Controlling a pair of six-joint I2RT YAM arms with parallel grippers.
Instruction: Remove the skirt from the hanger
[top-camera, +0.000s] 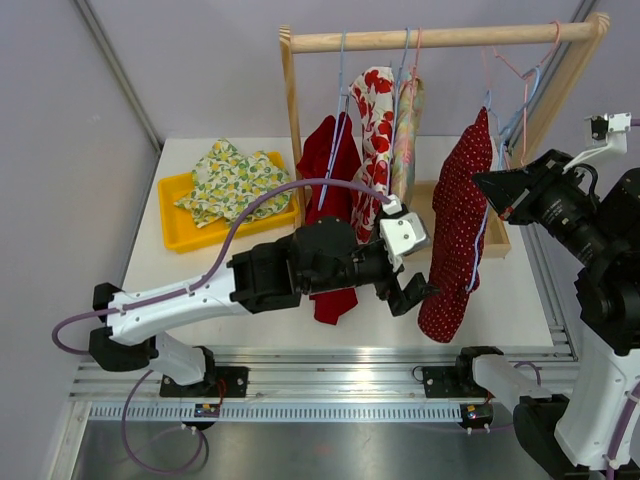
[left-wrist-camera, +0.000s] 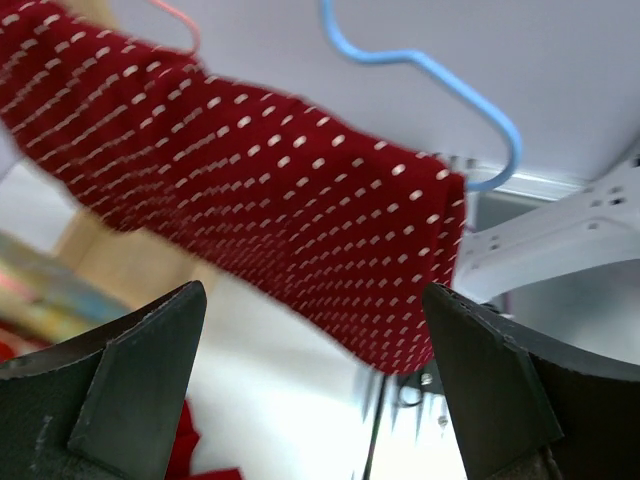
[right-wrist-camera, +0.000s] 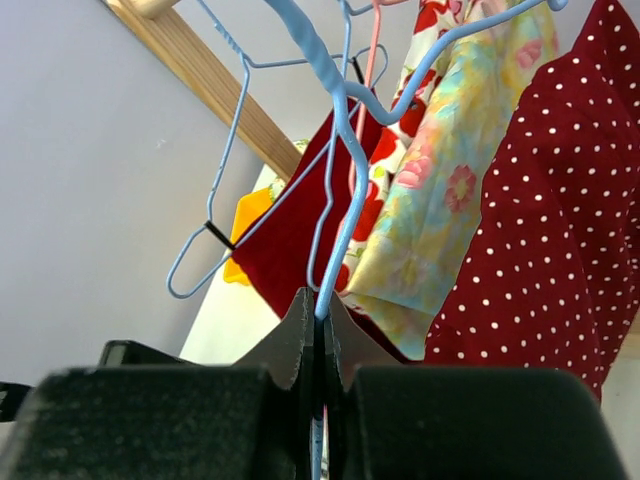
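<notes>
Left wrist: draped red polka-dot skirt (left-wrist-camera: 280, 200)

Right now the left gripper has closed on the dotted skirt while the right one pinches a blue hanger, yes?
No: the left gripper is open, the skirt ungripped, as the left wrist view shows. The right gripper does pinch the blue hanger.

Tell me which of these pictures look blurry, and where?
Left wrist view: the dark red, white-dotted fabric skirt is smeared, its dots stretched into dashes, though the black fingers look crisp. Right wrist view: the near black right hand is soft, the thin blue wire hanger it pinches sharp. Top view: evenly lit and sharp.
</notes>
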